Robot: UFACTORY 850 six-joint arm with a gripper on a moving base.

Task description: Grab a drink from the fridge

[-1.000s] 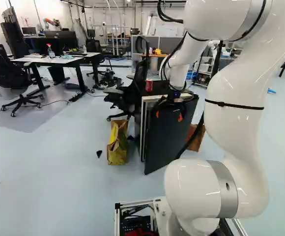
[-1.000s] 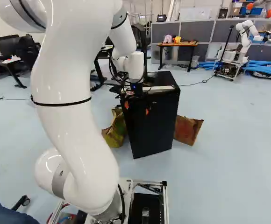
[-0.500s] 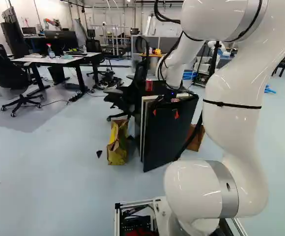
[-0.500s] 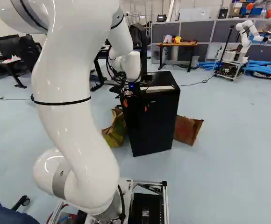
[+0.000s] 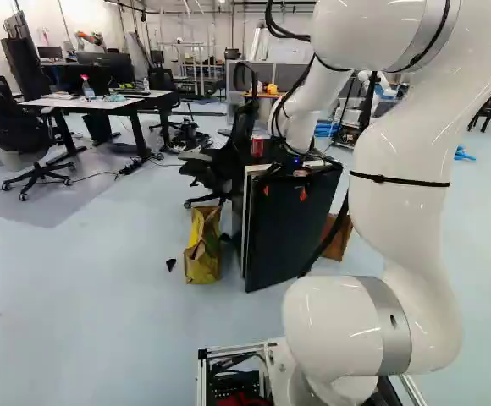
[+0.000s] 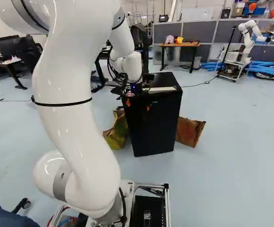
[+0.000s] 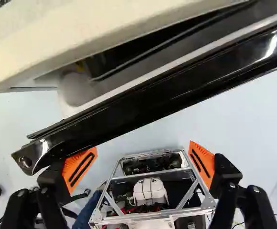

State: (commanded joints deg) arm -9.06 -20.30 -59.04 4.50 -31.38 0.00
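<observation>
The fridge door (image 5: pixel 292 224) seemingly was being pushed shut
Left base view: a red can (image 5: pixel 256 147) seemed atop it; right base view: the arm (image 6: pixel 128 66) reached its upper edge; wrist view: gripper (image 7: pixel 143 147) fingers stood apart, one beside the ajar door; any drink inside went unseen.

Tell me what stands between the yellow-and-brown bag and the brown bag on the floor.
The black fridge stands between the yellow-and-brown bag and the brown bag, seen in the right base view.

glossy white arm (image 5: pixel 402 228), black strap (image 5: pixel 398 179), grey bands (image 5: pixel 394 326)
</observation>
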